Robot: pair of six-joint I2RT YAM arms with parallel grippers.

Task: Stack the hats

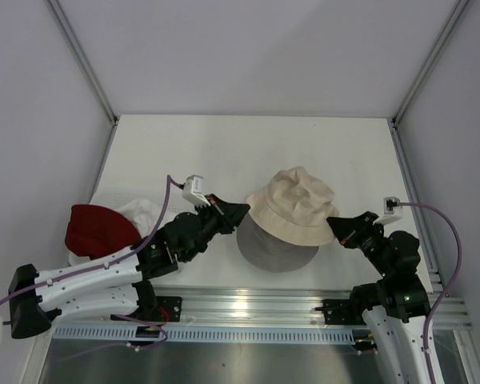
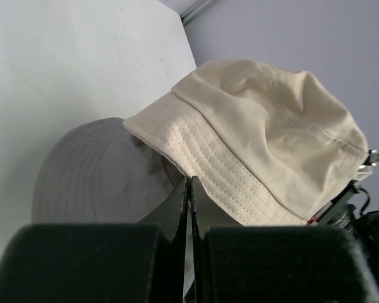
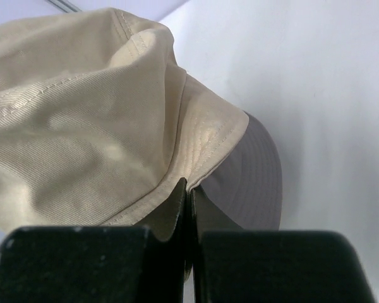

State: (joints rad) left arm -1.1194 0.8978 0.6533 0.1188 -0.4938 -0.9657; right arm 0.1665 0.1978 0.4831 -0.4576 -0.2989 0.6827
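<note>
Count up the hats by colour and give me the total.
Beige hat: 1
Dark red hat: 1
White hat: 1
Total: 3 hats

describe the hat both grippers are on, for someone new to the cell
On the white table, look mid-way between the two arms. The beige hat is there, its brim pinched by the left gripper and right gripper on opposite sides. Only it shows grey underneath; the dark red hat and white hat lie together at the far left.
</note>
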